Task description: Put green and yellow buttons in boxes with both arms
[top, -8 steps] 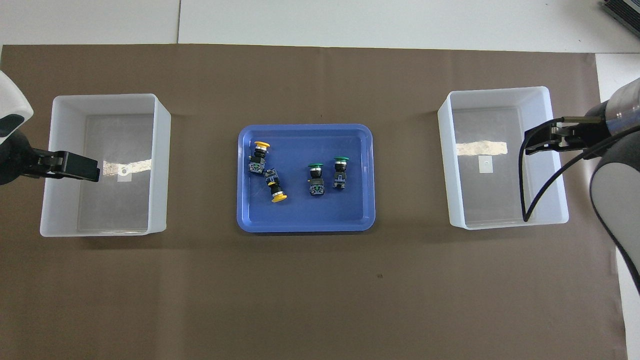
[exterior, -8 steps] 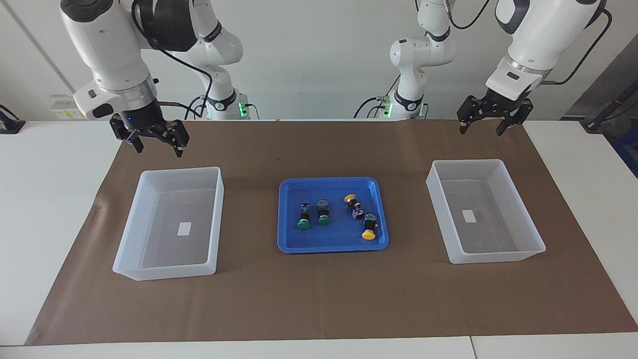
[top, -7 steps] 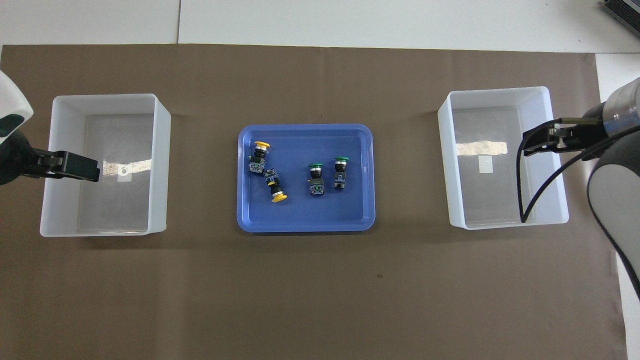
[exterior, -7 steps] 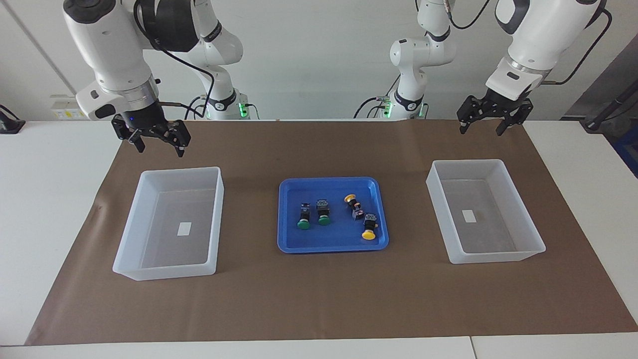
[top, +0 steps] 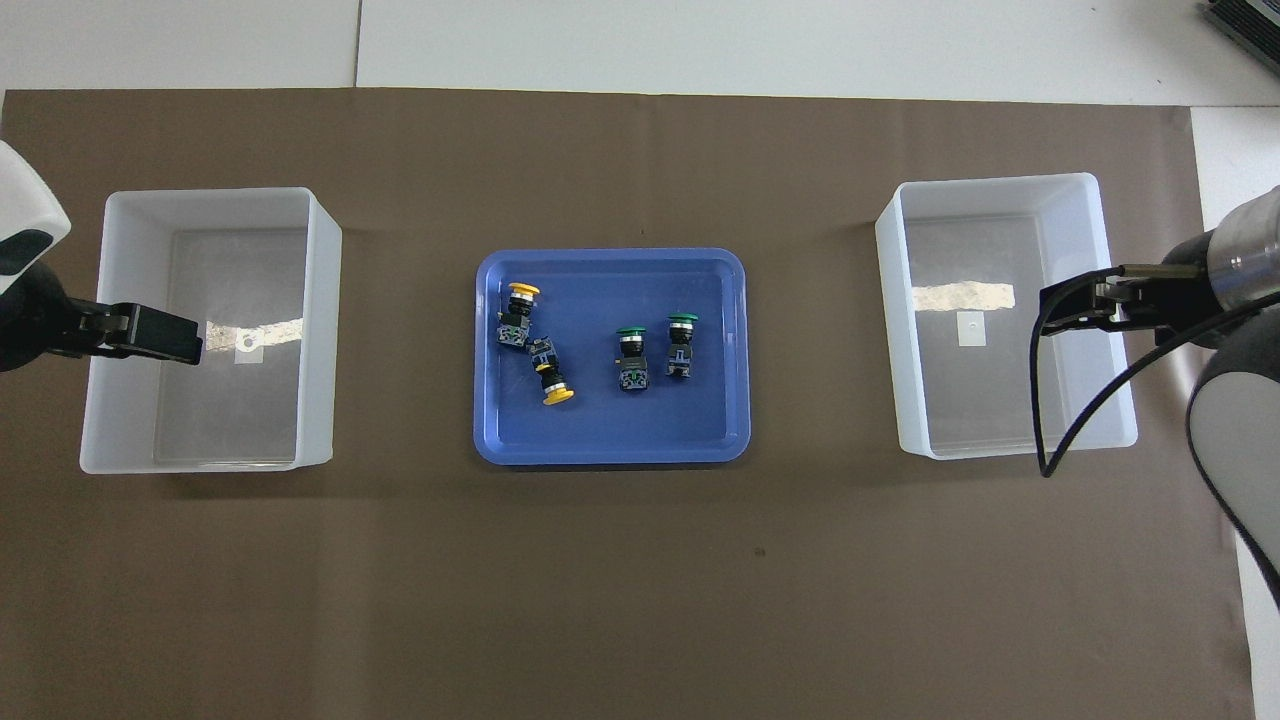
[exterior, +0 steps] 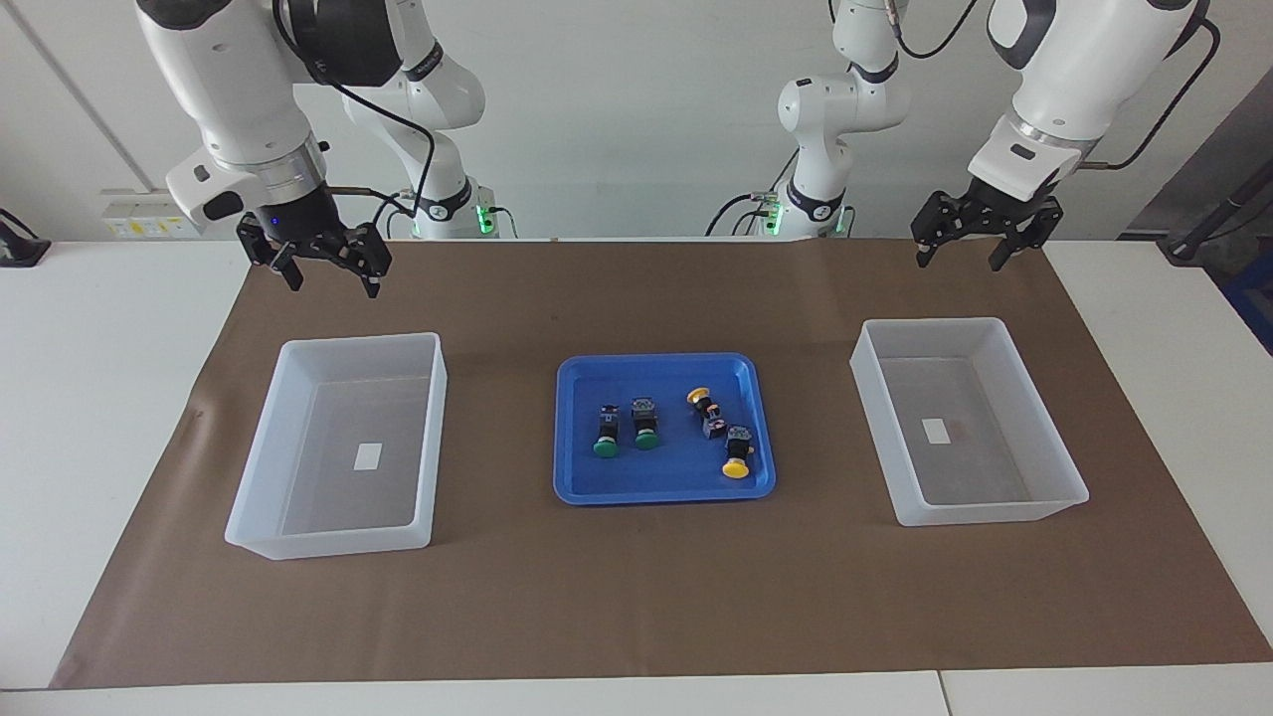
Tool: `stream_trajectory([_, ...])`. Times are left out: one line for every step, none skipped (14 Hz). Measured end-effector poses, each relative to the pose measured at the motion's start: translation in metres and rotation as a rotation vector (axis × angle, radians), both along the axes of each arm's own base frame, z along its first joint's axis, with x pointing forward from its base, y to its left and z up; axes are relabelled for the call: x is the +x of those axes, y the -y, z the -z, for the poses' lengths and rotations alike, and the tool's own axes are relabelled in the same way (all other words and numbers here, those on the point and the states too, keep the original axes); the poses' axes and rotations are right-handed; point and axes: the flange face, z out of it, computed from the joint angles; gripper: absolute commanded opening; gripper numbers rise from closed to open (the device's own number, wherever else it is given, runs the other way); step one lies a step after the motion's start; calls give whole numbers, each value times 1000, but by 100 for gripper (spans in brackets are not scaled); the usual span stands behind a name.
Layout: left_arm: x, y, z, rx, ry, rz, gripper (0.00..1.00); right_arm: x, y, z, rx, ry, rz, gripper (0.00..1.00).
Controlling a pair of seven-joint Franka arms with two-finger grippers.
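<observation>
My left end effector (exterior: 962,251) hung spread and empty over the brown mat by the translucent white plastic box (exterior: 1034,510) at its end of the surface. My right end effector (exterior: 333,280) hung likewise spread by the other translucent box (exterior: 328,544). The two green-capped buttons (exterior: 627,426) and two yellow-capped buttons (exterior: 720,430) lay in the shallow blue tray (exterior: 664,491) between the boxes.
</observation>
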Motion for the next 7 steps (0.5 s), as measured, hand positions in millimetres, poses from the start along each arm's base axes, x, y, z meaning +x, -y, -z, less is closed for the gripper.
stream_trajectory([3,3,3,-4,22,-38,100,0,0,0,0,-1,0,100])
stream_trajectory([4,12,6,-10,39,-82,100,0,0,1,0,-1,1,100])
stream_trajectory([5,26,11,-17,56,-128,100,0,0,1,0,-2,1,100])
stream_trajectory([7,43,17,-34,76,-178,100,0,0,1,0,-2,1,100])
stream_trajectory([8,61,26,-54,92,-221,100,0,0,1,0,-2,1,100])
stream_trajectory([10,79,39,-72,102,-267,100,0,0,1,0,-2,1,100])
stream_trajectory([14,99,57,-90,110,-315,100,0,0,1,0,-2,1,100])
